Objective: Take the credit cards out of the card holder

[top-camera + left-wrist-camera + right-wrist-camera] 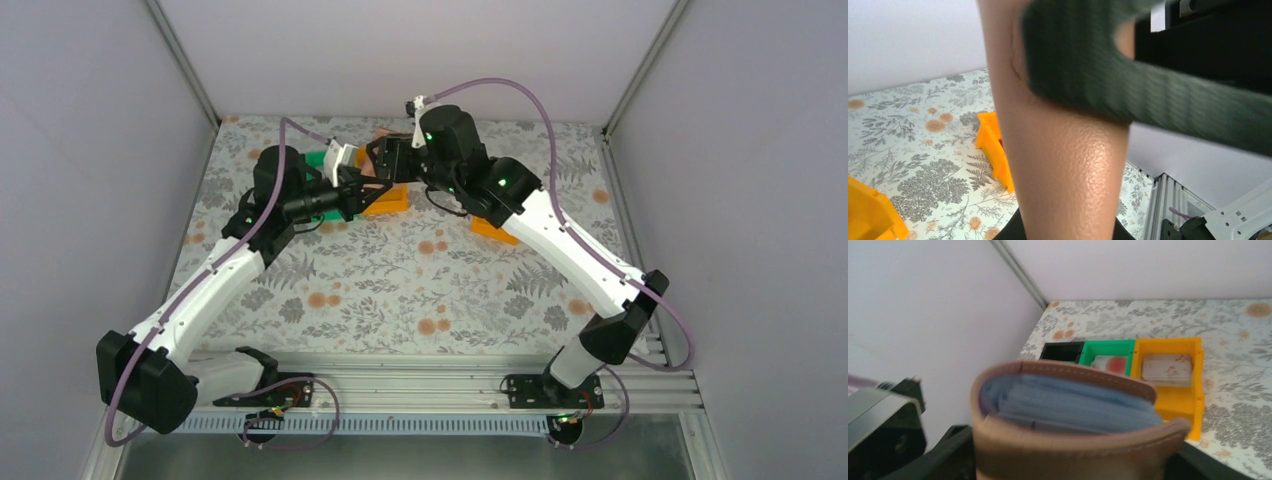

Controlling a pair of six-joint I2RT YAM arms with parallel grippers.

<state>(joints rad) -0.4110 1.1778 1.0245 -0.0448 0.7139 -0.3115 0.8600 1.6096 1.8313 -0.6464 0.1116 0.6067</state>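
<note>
Black L claw (pixel 358 185) crowding card holder (pixel 1068 165); jaw gap: can't tell, view blurring. Holder hanging mid-air btwn arms, back-centre. R claw (pixel 388 158) by it wide open, blue sleeves (pixel 1068 405) showing. Step: handing holder from R to L; nxt probably needing R pinching card edge.

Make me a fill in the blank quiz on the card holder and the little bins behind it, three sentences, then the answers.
The card holder shows pale ____ sleeves inside.
The green bin stands between the black bin and the ____ bin.
The card with a red spot lies in the ____ bin.
Missing words: blue; orange; green.
</note>
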